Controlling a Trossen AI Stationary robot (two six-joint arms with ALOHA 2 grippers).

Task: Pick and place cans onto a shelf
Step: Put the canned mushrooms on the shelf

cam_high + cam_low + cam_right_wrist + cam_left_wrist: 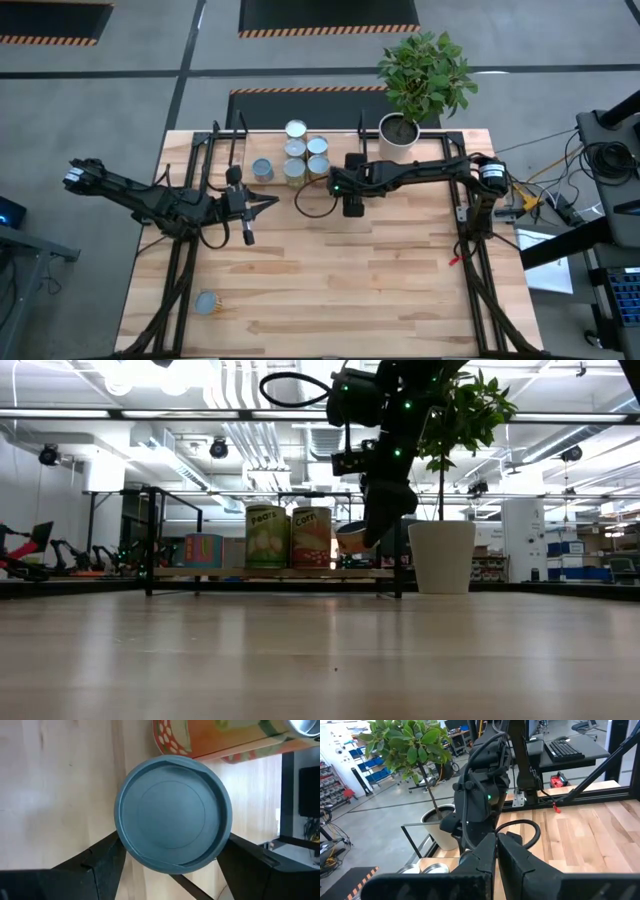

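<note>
Currently right end effector grips blue-topped can beside shelved cans; next: lower onto shelf, release.

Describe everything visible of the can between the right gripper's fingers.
The can shows a round, pale-blue top with a raised rim, filling the right wrist view. The right gripper has a dark finger on each side of it. In the low view its body looks tan, partly hidden by the gripper, tilted and held above the shelf board, right of the corn can. From above the arm hides it.
</note>
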